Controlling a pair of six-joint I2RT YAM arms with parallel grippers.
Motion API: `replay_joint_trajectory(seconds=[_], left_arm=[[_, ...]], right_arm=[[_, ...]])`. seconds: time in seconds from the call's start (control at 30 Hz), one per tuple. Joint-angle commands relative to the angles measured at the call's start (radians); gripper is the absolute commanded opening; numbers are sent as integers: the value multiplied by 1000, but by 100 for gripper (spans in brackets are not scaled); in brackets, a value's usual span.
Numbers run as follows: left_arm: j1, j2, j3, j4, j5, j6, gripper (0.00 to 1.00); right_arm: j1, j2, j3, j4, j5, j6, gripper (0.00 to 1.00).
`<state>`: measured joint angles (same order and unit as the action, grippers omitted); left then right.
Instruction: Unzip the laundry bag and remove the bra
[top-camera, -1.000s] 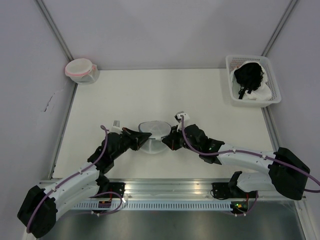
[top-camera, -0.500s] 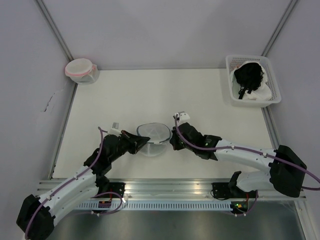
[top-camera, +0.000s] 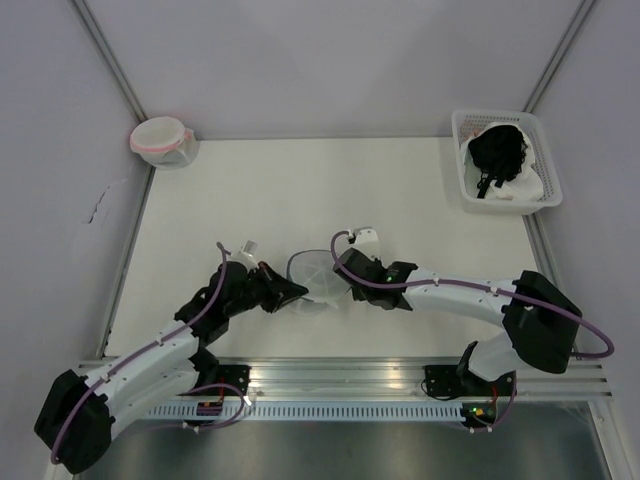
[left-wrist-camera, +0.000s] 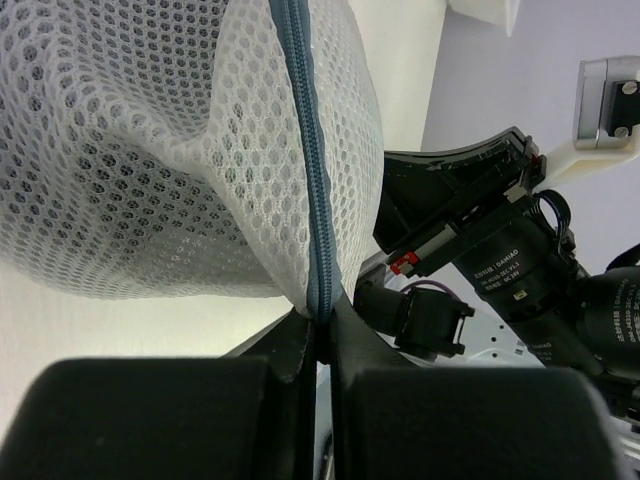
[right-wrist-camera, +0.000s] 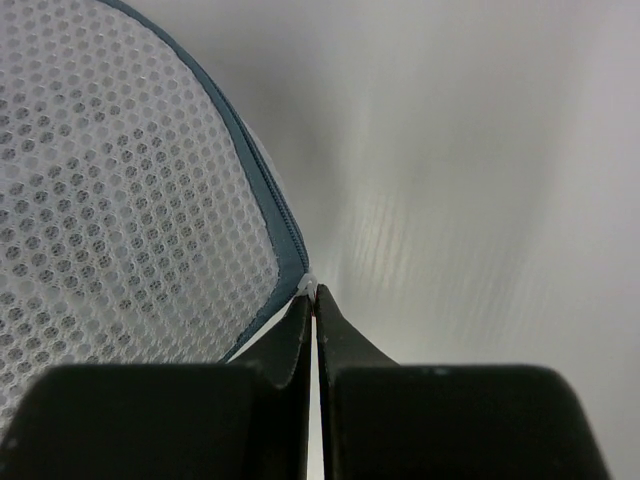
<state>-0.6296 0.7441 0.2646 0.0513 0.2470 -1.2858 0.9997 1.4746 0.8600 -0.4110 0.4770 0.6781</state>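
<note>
The laundry bag (top-camera: 313, 274) is at the near middle of the desk (top-camera: 300, 190), held between both tools. The left tool (left-wrist-camera: 322, 328) pinches its grey-blue rim from the left. The right tool (right-wrist-camera: 316, 297), fingers pressed together, nips the rim's right edge.

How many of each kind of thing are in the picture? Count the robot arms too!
Round mesh pouches: 2 (blue-rimmed laundry bag, pink-rimmed pouch)
White basket: 1
Black bra: 1
White cloth bundle: 1
Robot arms: 2 (left arm, right arm)
Total: 7
</note>
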Motion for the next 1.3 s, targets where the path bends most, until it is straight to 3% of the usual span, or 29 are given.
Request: replay_joint_trajectory(seconds=[0.0,0.1,0.13,0.17,0.2,0.27,0.3,0.37,0.5,0.57,0.7,0.83,1.0,1.13,1.27], left_arm=[[5,89,76,34,64,147,2],[7,202,123,152,48,180,10],[7,231,149,257,48,193,19],[7,270,165,292,40,213,24],[8,335,186,311,19,220,36],[10,417,263,398,23,267,46],[10,498,319,419,46,278,56],[11,572,384,423,83,281,63],[11,630,435,349,115,224,64],[11,533,349,325,72,175,65],[11,272,248,51,-89,160,67],[10,0,111,-112,-106,74,71],[8,-186,27,-137,-40,-18,75],[-5,-157,24,-130,-21,-44,76],[-15,-68,12,64,-15,-66,76]], right_arm=[[-21,-38,-19,-123,147,-15,0],[-23,-111,-58,-117,135,-18,0],[-23,-128,-65,-115,135,-20,0],[-21,-146,-72,-121,135,-18,0],[-22,-170,-79,-124,141,-20,0],[-21,-201,-82,-135,137,-18,1],[-22,-209,-82,-137,137,-15,0],[-23,-224,-84,-137,137,-15,0],[-21,-240,-84,-146,132,-6,0],[-21,-241,-90,-135,111,-5,0],[-21,-246,-114,-72,39,-23,1],[-22,-249,-131,44,-105,-61,0],[-23,-243,-136,218,-325,-91,0],[-21,-250,-142,304,-465,-92,0],[-19,-246,-139,307,-472,-97,1]])
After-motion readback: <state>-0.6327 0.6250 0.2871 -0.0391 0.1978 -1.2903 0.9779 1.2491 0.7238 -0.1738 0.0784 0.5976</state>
